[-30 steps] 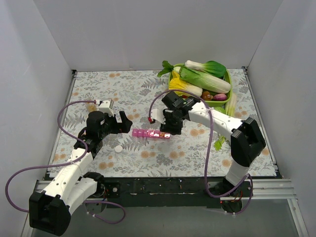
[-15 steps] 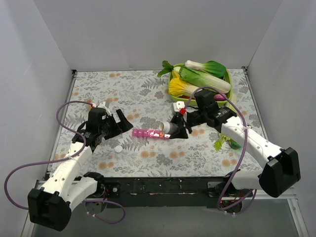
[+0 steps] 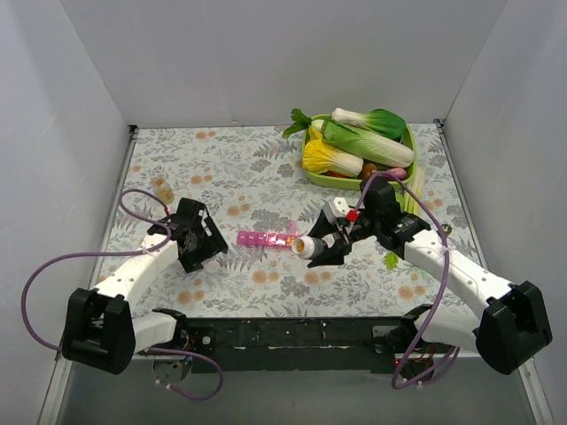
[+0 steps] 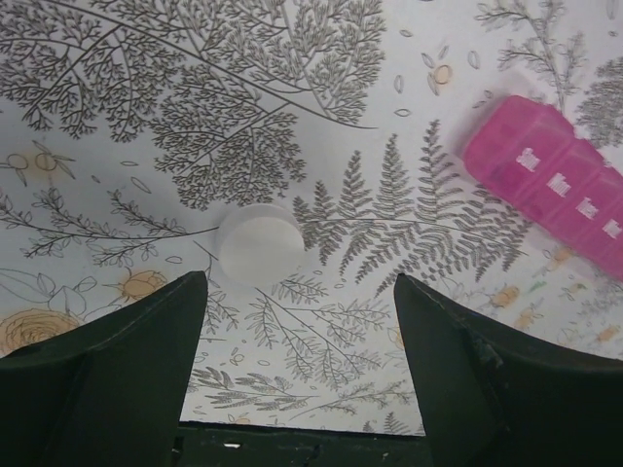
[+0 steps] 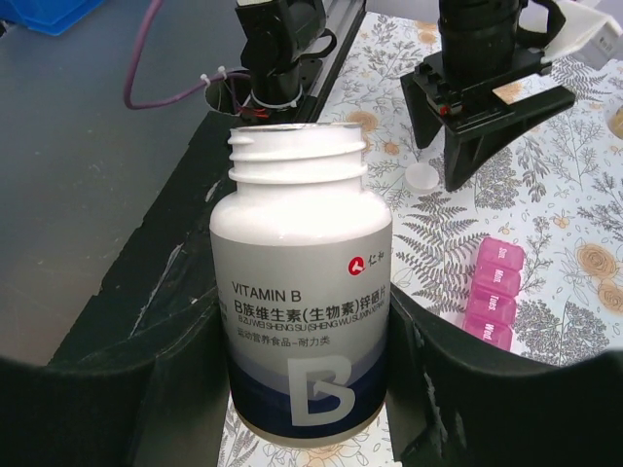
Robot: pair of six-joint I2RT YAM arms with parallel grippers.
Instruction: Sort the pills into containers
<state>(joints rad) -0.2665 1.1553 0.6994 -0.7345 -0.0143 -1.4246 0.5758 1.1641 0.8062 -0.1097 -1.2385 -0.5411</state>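
Overhead, the pink pill organizer [image 3: 266, 240] lies mid-table. At its 3 o'clock the right gripper [image 3: 322, 246] clasps an uncapped Vitamin B bottle [image 5: 302, 321]; at 9 o'clock the left gripper [image 4: 300, 292], fingers spread, hovers by a white cap [image 4: 259, 244].

The containers [image 4: 555, 180] are translucent pink plastic, smooth and faintly glossy, with pale lettering on the lids. At eight o'clock from them in the left wrist view lies a cap [image 4: 259, 245] of matt white plastic. The counter [image 3: 266, 168] carries a matt covering printed with grey ferns. The bottle [image 5: 302, 321] is smooth white plastic with a ridged neck and a printed label. The right pincer [image 5: 304, 292] has matt black fingers [image 5: 146, 311], scuffed pale in places.
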